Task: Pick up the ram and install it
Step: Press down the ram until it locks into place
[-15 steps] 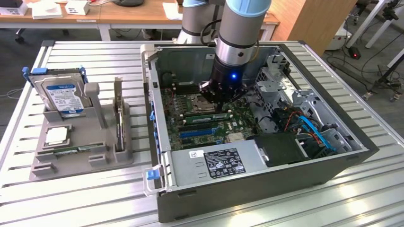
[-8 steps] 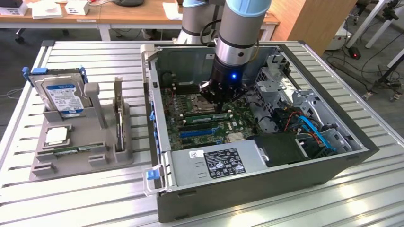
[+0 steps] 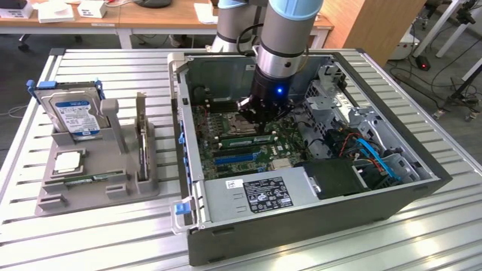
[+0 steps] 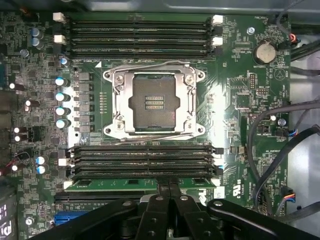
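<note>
The ram (image 4: 110,183) is a long green stick lying along the memory slot closest to my fingers, beside several empty black slots (image 4: 140,161). My gripper (image 4: 168,186) is shut, its two black fingertips pressed together at the stick's upper edge near its middle. Nothing is clamped between them. In the exterior view the gripper (image 3: 254,125) reaches down into the open computer case, just above the ram (image 3: 254,139) on the motherboard.
The open CPU socket (image 4: 154,102) sits beside the slots, with more empty slots (image 4: 140,37) beyond it. Cables (image 4: 270,145) and blue wires (image 3: 376,158) run along the case side. A grey holder (image 3: 53,197) outside the case carries a hard drive (image 3: 75,116) and another green stick (image 3: 84,179).
</note>
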{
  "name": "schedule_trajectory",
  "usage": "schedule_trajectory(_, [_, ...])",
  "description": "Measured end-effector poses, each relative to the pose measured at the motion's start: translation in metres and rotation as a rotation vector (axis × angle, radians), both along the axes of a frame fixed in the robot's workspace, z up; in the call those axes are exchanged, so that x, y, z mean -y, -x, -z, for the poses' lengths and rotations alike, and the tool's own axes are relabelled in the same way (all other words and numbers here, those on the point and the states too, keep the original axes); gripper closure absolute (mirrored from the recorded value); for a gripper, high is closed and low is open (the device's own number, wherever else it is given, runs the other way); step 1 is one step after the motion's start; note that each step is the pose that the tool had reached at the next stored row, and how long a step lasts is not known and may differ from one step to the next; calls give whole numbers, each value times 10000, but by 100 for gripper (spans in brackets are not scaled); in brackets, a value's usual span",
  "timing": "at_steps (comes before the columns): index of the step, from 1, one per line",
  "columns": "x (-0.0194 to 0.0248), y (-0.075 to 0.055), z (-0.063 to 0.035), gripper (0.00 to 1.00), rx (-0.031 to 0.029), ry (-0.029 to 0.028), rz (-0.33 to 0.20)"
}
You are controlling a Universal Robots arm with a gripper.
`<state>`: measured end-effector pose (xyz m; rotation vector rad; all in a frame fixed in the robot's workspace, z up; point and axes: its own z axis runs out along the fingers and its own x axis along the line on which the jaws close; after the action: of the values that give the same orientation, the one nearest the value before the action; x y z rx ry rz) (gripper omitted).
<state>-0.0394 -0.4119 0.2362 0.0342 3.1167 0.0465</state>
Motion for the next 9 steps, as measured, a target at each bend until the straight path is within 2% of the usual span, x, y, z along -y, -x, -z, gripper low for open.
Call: schedule_trajectory(9, [-3, 51, 0, 91, 0, 0, -2])
